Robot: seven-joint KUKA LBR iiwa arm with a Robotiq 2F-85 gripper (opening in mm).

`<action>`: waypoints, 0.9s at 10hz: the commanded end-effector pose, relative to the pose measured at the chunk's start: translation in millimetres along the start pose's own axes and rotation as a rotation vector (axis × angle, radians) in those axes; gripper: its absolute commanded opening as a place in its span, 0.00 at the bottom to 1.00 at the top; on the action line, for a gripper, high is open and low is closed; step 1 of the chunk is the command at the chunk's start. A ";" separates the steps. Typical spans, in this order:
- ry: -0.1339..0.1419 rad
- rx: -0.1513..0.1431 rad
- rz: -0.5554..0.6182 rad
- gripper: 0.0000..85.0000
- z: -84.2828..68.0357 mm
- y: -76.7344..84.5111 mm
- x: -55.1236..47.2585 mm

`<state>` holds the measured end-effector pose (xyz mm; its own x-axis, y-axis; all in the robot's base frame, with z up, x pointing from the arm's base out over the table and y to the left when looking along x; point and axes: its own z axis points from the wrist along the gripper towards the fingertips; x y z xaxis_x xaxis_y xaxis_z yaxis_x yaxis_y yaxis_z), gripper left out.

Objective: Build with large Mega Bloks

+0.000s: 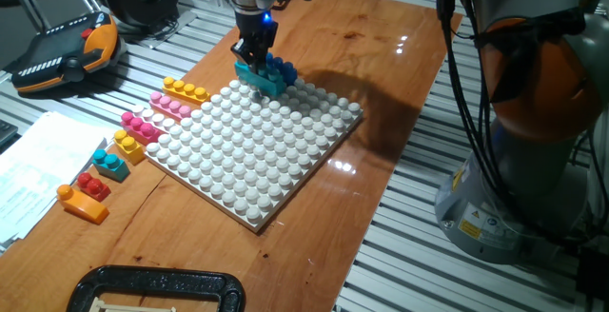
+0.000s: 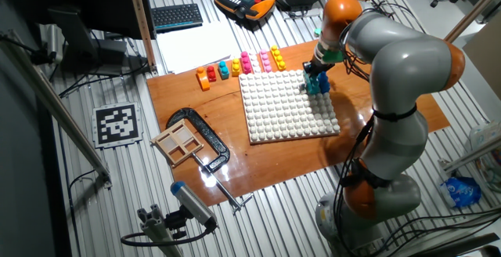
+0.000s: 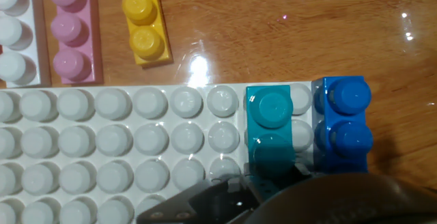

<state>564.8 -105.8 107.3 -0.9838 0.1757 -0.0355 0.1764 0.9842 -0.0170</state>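
My gripper stands at the far corner of the white studded baseplate, shut on a teal Mega Blok that hangs just above the plate's studs. A blue Mega Blok stands right beside it, on the plate's edge. In the hand view the teal brick runs under my fingers at the bottom, so its near end is hidden. The blue brick is one stud column to its right. In the other fixed view the gripper hangs over both bricks at the plate's far right corner.
Loose bricks line the plate's left side: yellow, pale pink, magenta, teal, red and orange. A black clamp lies at the table's front. Papers and a teach pendant are on the left.
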 end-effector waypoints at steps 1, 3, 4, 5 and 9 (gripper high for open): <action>-0.001 0.000 0.000 0.00 1.4 0.6 -0.8; -0.003 -0.002 0.000 0.00 4.1 1.2 -2.2; -0.007 -0.001 -0.001 0.00 5.4 0.5 -2.9; -0.006 -0.003 -0.003 0.00 6.4 -0.3 -3.2; -0.013 -0.009 -0.003 0.00 14.0 0.3 -3.2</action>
<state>568.6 -106.7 92.7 -0.9837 0.1728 -0.0489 0.1734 0.9848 -0.0081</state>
